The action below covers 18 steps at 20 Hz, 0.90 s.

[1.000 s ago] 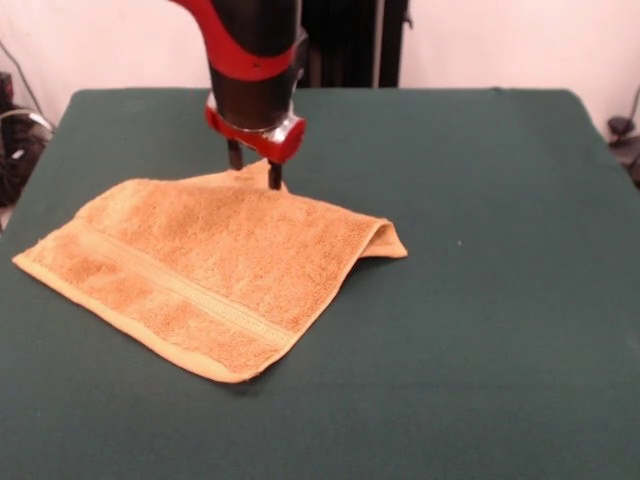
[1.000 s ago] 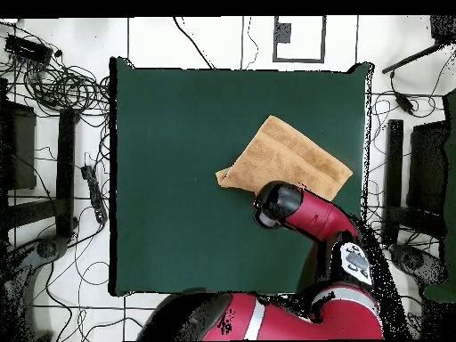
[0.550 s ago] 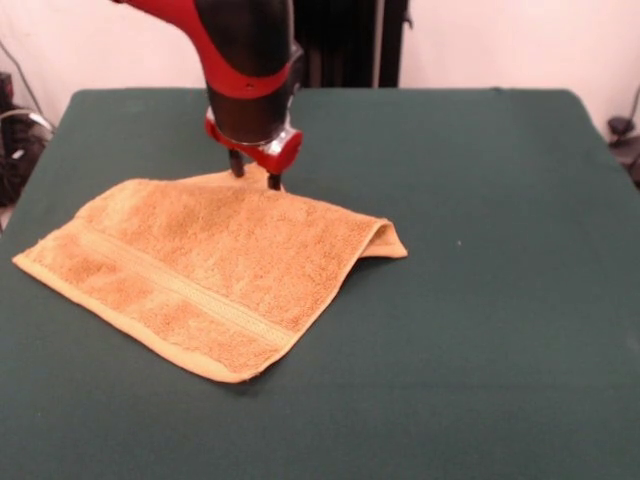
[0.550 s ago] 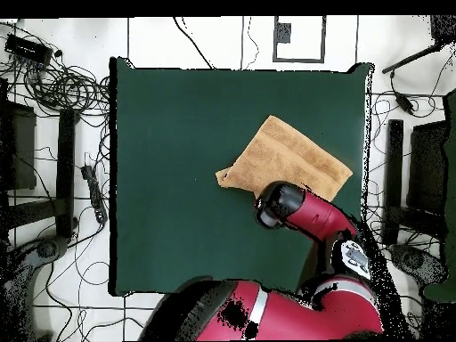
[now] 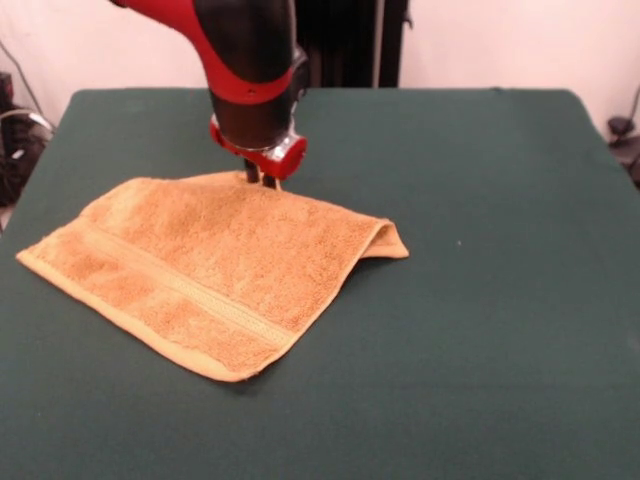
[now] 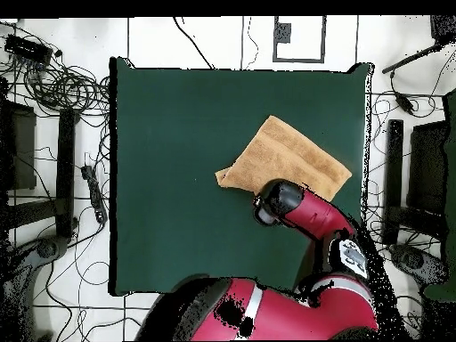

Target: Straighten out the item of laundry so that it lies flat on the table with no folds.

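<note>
The item of laundry [image 5: 205, 265], an orange-tan towel with a woven band, lies on the green table [image 5: 480, 300], left of centre in the front view. Its right end is doubled over in a fold [image 5: 383, 240]. My gripper [image 5: 260, 179] stands at the towel's far corner, its two dark fingers drawn close together on the cloth edge. In the overhead view the towel [image 6: 289, 153] lies toward the table's [image 6: 178, 178] right side. The arm's wrist [image 6: 278, 203] covers the near corner and hides the gripper.
Cables and equipment lie on the floor [image 6: 62, 98] round the table. The red arm [image 6: 325, 232] reaches in over the table's bottom right edge in the overhead view.
The gripper's fingers, spread wide over the far corner a second ago, have come together on it. The towel's left corner has shifted slightly inward.
</note>
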Available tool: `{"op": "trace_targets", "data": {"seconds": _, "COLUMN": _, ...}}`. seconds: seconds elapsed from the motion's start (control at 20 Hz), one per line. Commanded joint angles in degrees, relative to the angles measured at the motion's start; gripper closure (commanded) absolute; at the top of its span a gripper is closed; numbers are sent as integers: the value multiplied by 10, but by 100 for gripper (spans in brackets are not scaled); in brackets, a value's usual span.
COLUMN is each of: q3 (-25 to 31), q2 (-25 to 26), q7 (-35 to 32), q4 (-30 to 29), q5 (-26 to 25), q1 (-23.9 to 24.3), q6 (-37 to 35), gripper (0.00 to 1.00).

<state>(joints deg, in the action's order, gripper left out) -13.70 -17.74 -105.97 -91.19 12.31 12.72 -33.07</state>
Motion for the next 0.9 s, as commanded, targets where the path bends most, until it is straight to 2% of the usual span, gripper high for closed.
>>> {"op": "trace_targets", "data": {"seconds": 0.05, "q3": 28, "q2": 171, "q7": -131, "q4": -18, "q5": -20, "q1": -11, "q6": 193, "gripper": 100}}
{"op": "trace_targets", "data": {"seconds": 0.5, "q3": 6, "q2": 150, "q7": -154, "q4": -47, "q5": 6, "q1": -31, "q6": 139, "gripper": 100}}
{"op": "trace_targets", "data": {"seconds": 0.9, "q3": -31, "q2": 114, "q7": -158, "q4": -102, "q5": -10, "q1": -44, "q6": 122, "gripper": 100}}
